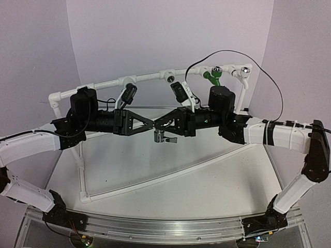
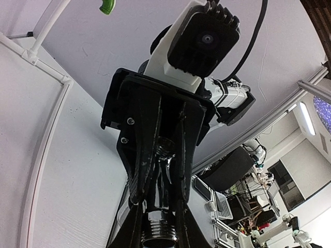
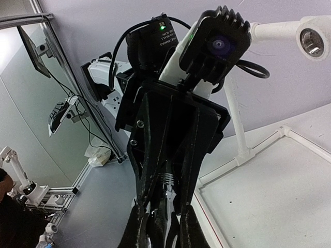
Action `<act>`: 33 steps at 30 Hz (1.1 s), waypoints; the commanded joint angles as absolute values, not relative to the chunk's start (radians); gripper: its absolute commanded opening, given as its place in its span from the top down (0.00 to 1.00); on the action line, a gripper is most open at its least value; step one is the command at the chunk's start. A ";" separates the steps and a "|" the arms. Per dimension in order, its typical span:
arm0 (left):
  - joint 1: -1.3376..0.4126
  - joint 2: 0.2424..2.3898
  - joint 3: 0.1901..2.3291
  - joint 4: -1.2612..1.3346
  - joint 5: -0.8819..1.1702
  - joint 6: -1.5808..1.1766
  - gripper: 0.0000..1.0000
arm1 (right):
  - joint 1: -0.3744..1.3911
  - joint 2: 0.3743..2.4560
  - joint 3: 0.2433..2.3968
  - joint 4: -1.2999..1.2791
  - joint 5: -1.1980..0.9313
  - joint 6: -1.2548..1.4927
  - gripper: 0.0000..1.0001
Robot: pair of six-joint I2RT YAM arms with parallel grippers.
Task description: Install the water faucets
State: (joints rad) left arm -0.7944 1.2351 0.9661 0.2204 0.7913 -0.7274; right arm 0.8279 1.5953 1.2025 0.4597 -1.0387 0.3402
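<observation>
The silver metal faucet hangs in mid-air over the middle of the table, between both grippers. My left gripper reaches in from the left and my right gripper from the right; their fingertips meet nose to nose and both close on the faucet. In the left wrist view its threaded end sits between my own fingers. In the right wrist view its threads show between the dark fingers. A green faucet and a white one sit on the pipe frame at the back right.
The white pipe frame runs along the back and down the table's left and front as a low rail. A chrome-rimmed socket faces forward on the back rail and shows in the right wrist view. A black cable loops at the right.
</observation>
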 commanded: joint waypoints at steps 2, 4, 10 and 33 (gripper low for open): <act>-0.798 1.195 0.968 0.310 0.814 -0.705 1.00 | 0.831 1.620 1.237 0.514 -1.056 0.374 0.64; -0.798 1.194 0.966 0.311 0.815 -0.705 1.00 | 0.831 1.618 1.231 0.515 -1.048 0.373 0.62; -0.798 1.197 0.966 0.314 0.817 -0.708 1.00 | 0.831 1.626 1.233 0.521 -1.058 0.372 0.96; -0.849 1.173 0.885 -0.058 0.289 -0.433 0.09 | 1.072 1.423 1.312 -0.070 0.480 -0.576 1.00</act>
